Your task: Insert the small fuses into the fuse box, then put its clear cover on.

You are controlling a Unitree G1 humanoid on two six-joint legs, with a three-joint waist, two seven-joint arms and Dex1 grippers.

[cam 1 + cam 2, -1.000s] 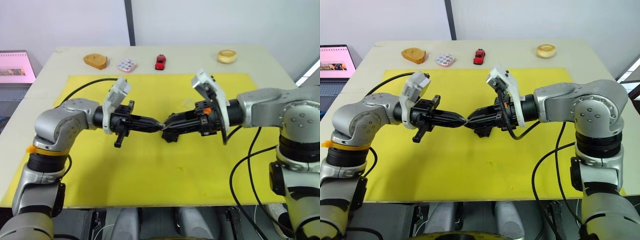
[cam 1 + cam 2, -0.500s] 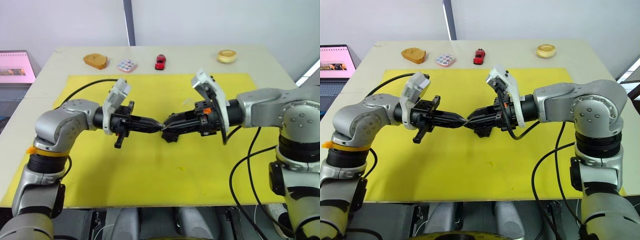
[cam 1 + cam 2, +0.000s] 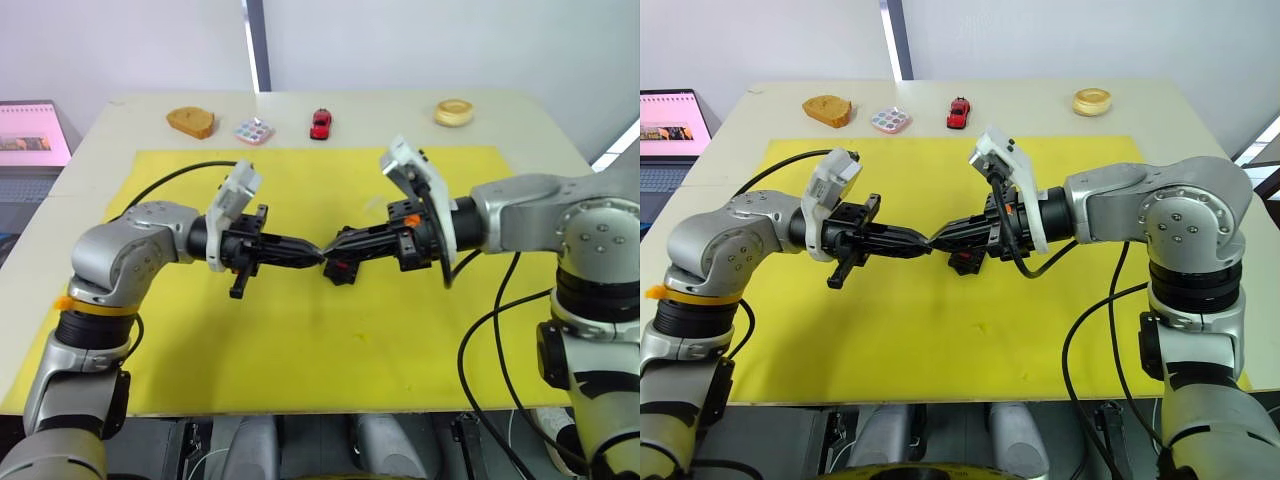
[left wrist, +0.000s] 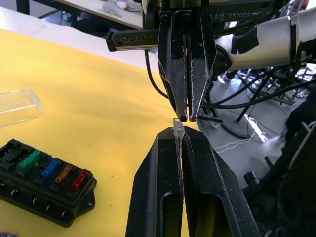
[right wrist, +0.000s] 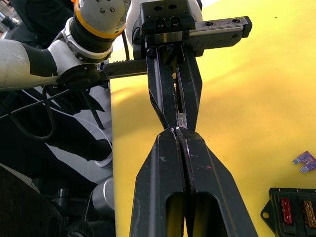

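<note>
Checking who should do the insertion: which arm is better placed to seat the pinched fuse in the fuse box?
Right, probably. The left gripper is shut on the clear fuse, and the fuse box lies on the mat by the right gripper. The right gripper is shut, tip to tip with it, holding nothing.

Along the table's (image 3: 90, 135) far edge I see a wooden block (image 3: 190, 122), a multicoloured tile (image 3: 254, 131), a red toy car (image 3: 320, 124) and a wooden ring (image 3: 454, 112). A yellow mat (image 3: 300, 340) covers the middle; a laptop (image 3: 30, 135) sits beyond the left edge.
</note>
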